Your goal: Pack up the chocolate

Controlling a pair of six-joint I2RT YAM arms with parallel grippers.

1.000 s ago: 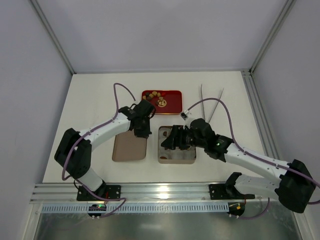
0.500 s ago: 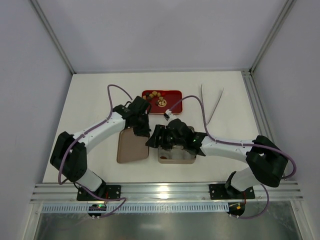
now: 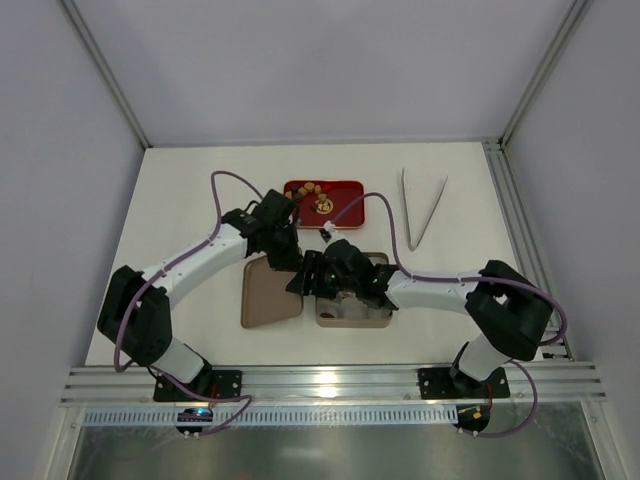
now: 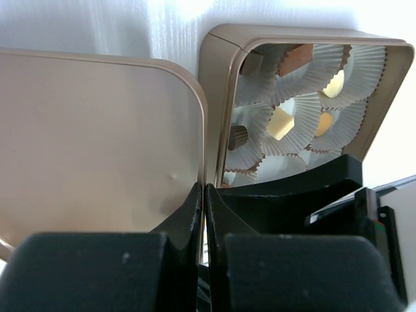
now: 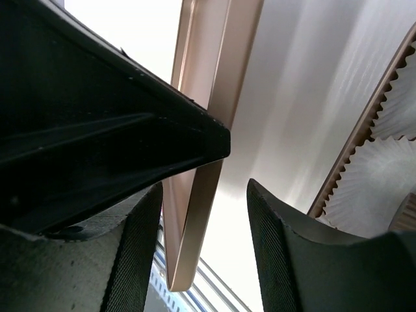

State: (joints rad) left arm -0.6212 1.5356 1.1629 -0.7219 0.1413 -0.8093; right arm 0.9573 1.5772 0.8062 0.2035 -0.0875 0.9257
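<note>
While the lid (image 4: pixel 97 143) is held up alongside, the tin (image 4: pixel 216 84) holds cupped chocolates (image 4: pixel 281 122).

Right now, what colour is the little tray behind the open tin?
Glossy red. The rectangular tray shows best in the top external view.

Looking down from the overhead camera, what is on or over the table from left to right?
Tan lid → open tin of paper cups → metal tongs. The red tray is left out, since it sits behind the lid and the tin.
</note>
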